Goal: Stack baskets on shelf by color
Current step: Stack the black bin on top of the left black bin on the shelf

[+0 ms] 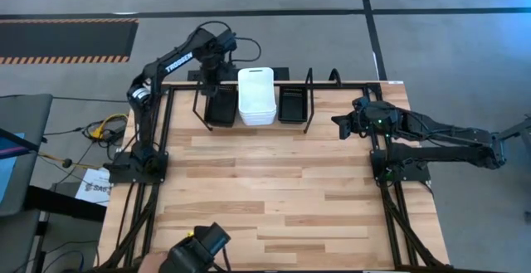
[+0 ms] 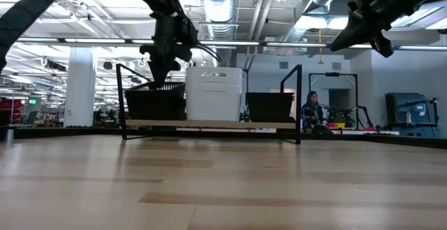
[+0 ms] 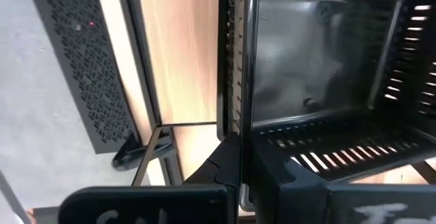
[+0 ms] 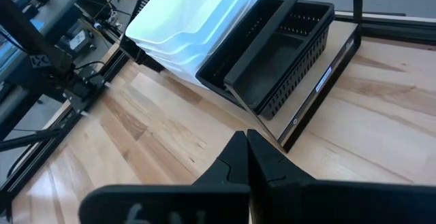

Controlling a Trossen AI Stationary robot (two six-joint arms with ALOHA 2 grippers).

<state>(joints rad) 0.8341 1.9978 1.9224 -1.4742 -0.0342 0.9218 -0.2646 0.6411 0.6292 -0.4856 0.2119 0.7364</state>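
left claw [image 1: 209, 88]: pinched on rim of black baskets [image 1: 221, 107] at shelf [image 1: 309, 99] left end | white baskets [image 1: 256, 96]: mid-shelf | right claw [image 1: 338, 124]: closed, empty, raised over bench [image 1: 274, 198]

Closed left gripper [image 3: 240, 157] pinches black basket [image 3: 320, 81] wall

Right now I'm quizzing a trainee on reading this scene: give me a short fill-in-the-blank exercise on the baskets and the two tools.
1. On the shelf, the white baskets stand between two stacks of ____ baskets.
2. The left tool is over the black stack on the ____ arm's side.
3. The right tool, off the shelf, holds ____.
4. Both tools' fingers are ____.

Missing words: black; left; nothing; shut
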